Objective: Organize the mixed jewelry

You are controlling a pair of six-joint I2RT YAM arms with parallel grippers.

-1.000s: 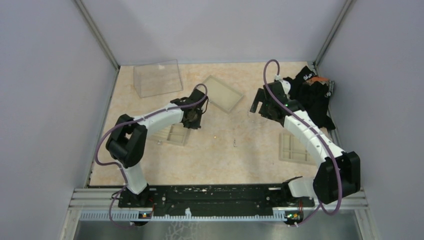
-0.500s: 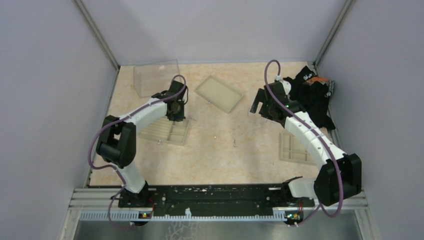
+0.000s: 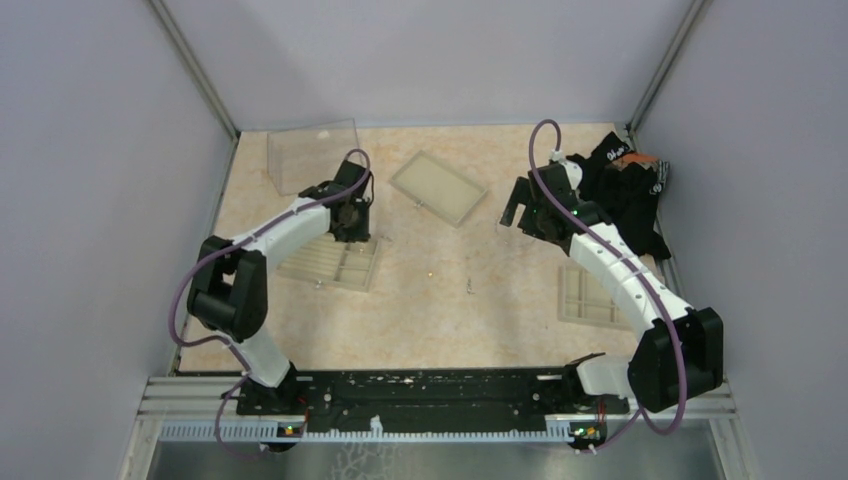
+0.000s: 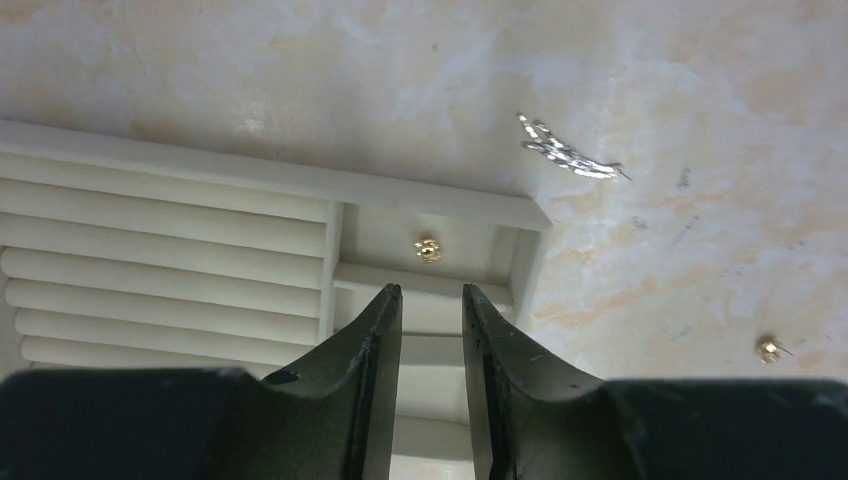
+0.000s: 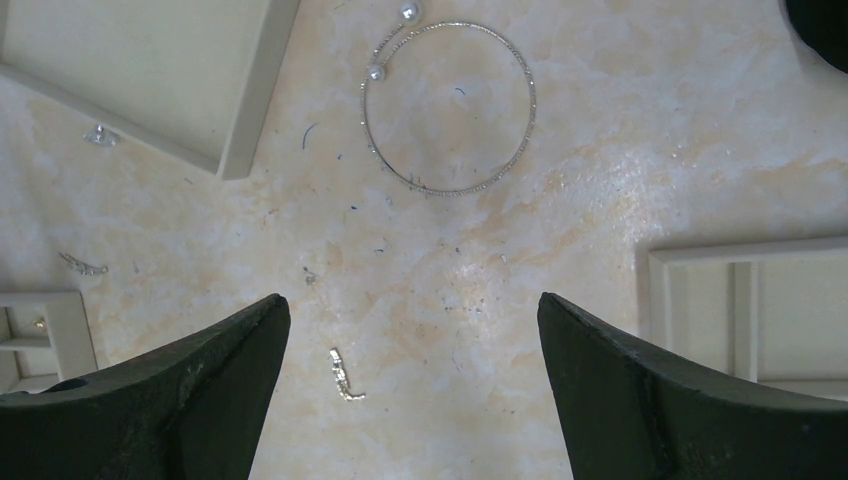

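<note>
The right fingers [image 5: 180, 400] gape wide, with the silvery loop [image 5: 450, 105] flat on the table [image 5: 600, 220] straight ahead of them. The left fingers [image 4: 370, 345], barely apart and empty, hover by a gold stud [image 4: 428, 250] in the tray [image 4: 300, 182].

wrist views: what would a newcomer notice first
First, the thin silver bangle with two pearl ends, lying on the marbled table ahead of the wide-open right fingers. Then a tiny gold bead sitting in a small compartment of the beige tray, just ahead of the narrowly parted left fingers.
</note>
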